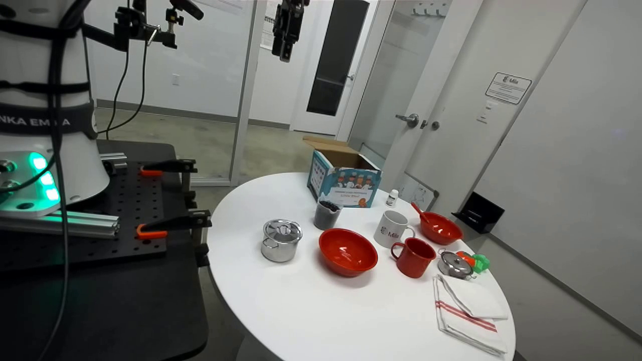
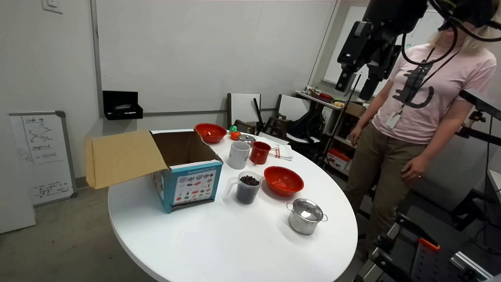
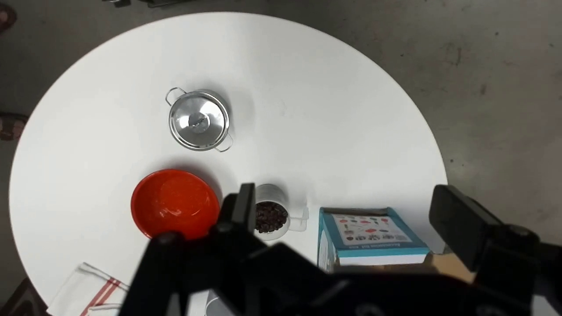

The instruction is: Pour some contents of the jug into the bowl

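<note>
One upright jug [image 2: 247, 194] is seen on the round white table [image 2: 250, 243], set between one open blue box [image 2: 195, 186] and the nearer red bowl [image 2: 283, 180], apart from both. Its handle is turned toward the box, and dark, bean-like contents [image 2: 249, 180] are held in it. The gripper [image 2: 354, 90] is held high over the table, well apart from the jug, its two fingers spread wide. Two red bowls are counted; over the rim of the farther red bowl [image 1: 442, 228] one red utensil [image 1: 419, 212] is leaned. Between the bowls two mugs are stood, one white mug [image 1: 391, 229] and one red mug [image 1: 415, 257]. Of two metal pots, the taller pot [image 1: 281, 243] is placed near the nearer red bowl, and the lower pot [image 1: 455, 265] near the red mug, with two small pieces, an orange piece [image 1: 466, 258] and a green piece [image 1: 480, 263], just beside it. One small white bottle [image 1: 392, 198] is shown near the box. White, red-striped cloth [image 1: 466, 321] is laid folded by the table's edge; whether one cloth or two cannot be told. One person [image 2: 411, 121] in a pink shirt is seen nearby.
</note>
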`<state>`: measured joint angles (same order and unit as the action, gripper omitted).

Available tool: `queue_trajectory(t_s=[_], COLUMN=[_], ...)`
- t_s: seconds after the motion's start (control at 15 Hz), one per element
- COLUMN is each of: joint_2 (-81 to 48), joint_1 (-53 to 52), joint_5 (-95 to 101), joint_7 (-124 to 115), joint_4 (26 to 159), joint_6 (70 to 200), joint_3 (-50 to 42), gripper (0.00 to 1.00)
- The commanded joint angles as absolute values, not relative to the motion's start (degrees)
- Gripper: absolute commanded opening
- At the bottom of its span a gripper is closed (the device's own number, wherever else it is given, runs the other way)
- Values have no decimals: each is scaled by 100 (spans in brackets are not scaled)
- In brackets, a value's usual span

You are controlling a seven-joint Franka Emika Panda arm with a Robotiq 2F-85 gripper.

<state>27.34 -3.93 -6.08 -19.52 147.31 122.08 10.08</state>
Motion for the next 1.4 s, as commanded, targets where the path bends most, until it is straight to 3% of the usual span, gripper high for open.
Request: queue_trajectory(t_s=[0.0, 0.47, 0.87, 1.33], joint_2=[2432, 802, -859, -1747], joint_1=[-300, 273, -12, -486], joint_5=[-1068, -278, 1349, 575], joint_7=[-2512, -4503, -6595, -6868], joint_4=[14597, 13782, 12510, 11942], joint_6=[12796, 14437, 13989, 13980], joint_3=[939, 1374, 955, 352], gripper=[100, 100, 100, 100])
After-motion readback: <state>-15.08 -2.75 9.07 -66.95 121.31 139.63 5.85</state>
